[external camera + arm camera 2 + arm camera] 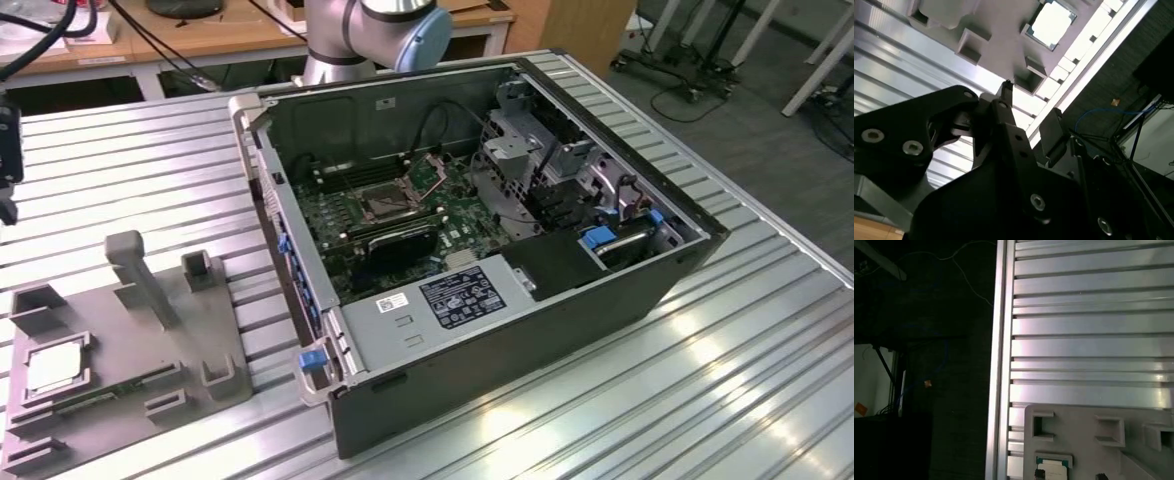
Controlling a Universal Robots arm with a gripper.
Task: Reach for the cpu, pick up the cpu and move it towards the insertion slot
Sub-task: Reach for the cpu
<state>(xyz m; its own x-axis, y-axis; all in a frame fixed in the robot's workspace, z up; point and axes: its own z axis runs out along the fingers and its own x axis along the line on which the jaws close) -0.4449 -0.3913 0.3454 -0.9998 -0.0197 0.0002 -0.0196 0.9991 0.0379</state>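
Note:
The cpu (51,368) lies flat in a square recess of the grey fixture plate (147,350), at the exterior view's lower left. Its pale silvery face also shows in both wrist views (1051,24) (1054,468). My gripper (1031,100) hangs above the table beside the plate, well short of the cpu, with its black fingers (1006,102) apart and nothing between them. The dark end of my arm (7,150) sits at the exterior view's left edge. The insertion slot (384,203) is a shiny-framed square socket on the green board inside the open computer case (534,330).
Grey upright blocks (131,270) rise from the fixture plate near the cpu. The slatted aluminium table (747,380) carries plate and case. The table edge (1001,365) drops to dark floor. Drive cages and cables (534,170) crowd the case beside the board.

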